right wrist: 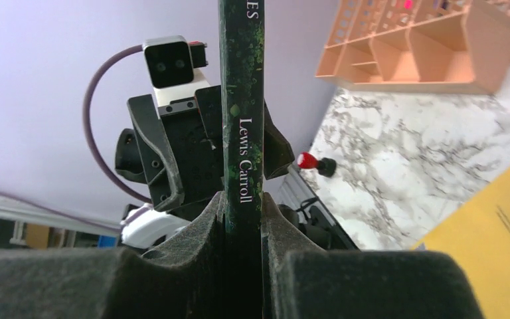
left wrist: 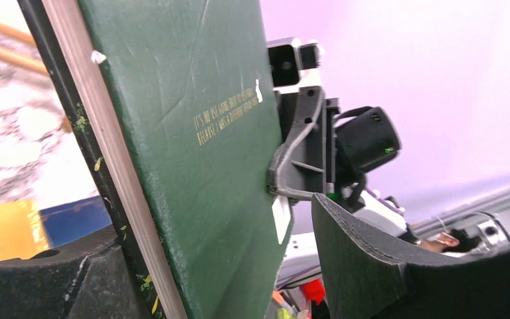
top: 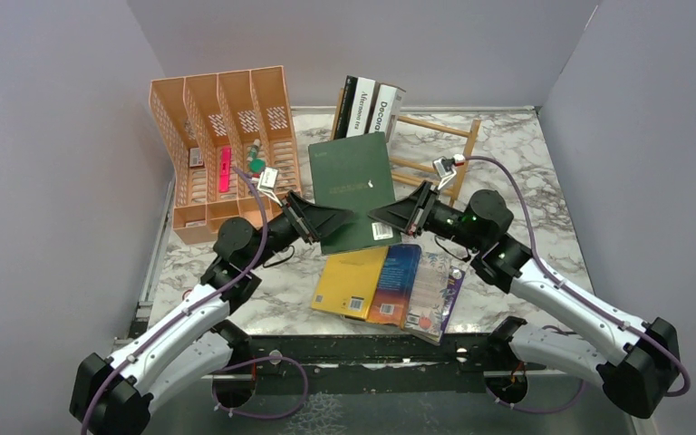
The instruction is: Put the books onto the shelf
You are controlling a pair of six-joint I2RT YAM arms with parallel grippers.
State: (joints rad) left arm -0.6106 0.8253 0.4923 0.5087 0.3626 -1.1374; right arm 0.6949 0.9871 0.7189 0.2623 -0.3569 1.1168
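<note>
From above, the dark green book (top: pixel 353 177) hangs in the air over the marble surface (top: pixel 544 181), between the two hands. The left hand (top: pixel 322 222) meets its lower left edge and the right hand (top: pixel 382 216) its lower right corner. Behind the book stands the wooden shelf (top: pixel 439 149), with a black-spined book (top: pixel 363 107) and the white "Decorate" book (top: pixel 386 111) upright at its left end. The orange file organiser (top: pixel 222 136) sits to the left of the shelf. Below the hands, the yellow book (top: pixel 349 281), the blue-orange book (top: pixel 397 283) and the purple floral book (top: pixel 435 294) lie overlapping on the surface.

In the left wrist view, the green cover with gold lettering runs steeply between the left hand's two fingers (left wrist: pixel 365 259). The right-side pad stands apart from the cover, so this hand is open around the book, not clamped. Beyond, the right hand (left wrist: pixel 292 166) grips the book's far edge. The yellow and blue-orange books show at lower left, and the shelf's rails at upper left.

In the right wrist view, the right hand (right wrist: pixel 242 219) is closed on the book, both pads pressed against the spine reading "Lewis Carroll". The left hand (right wrist: pixel 226 153) straddles the book farther up. The organiser is at upper right and the yellow book at lower right.
</note>
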